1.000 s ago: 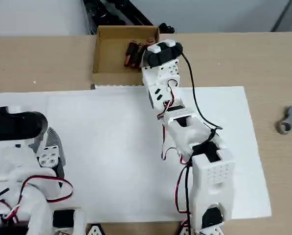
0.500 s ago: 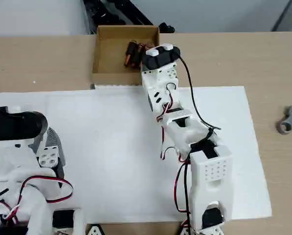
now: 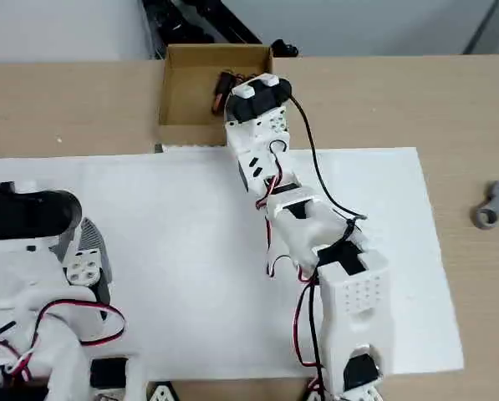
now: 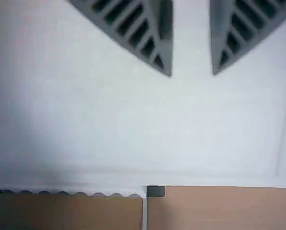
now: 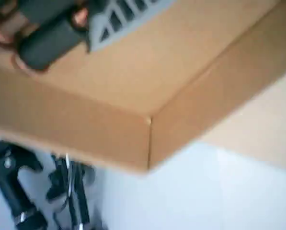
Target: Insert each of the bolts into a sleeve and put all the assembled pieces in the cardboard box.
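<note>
The cardboard box (image 3: pixel 185 93) stands at the table's back edge, beyond the white paper. Dark sleeves with copper-coloured bolts (image 3: pixel 222 88) lie inside it near its right wall. My right gripper (image 3: pixel 251 98) hangs over that side of the box and partly covers the pieces. In the right wrist view the assembled pieces (image 5: pixel 43 31) rest on the box floor (image 5: pixel 157 62), close beside my right gripper (image 5: pixel 126 13). My left gripper (image 4: pixel 191 72) is open above bare paper with nothing between its fingers; it sits at the front left (image 3: pixel 89 242).
White paper (image 3: pixel 174 242) covers the middle of the table. A small grey part (image 3: pixel 491 205) lies on the wood at the far right. Black gear (image 3: pixel 195 18) stands behind the box. The paper's edge meets the wooden table (image 4: pixel 219 208) near the left gripper.
The right arm has swung left over the box, and its head now covers more of the pieces inside. The left arm has not moved.
</note>
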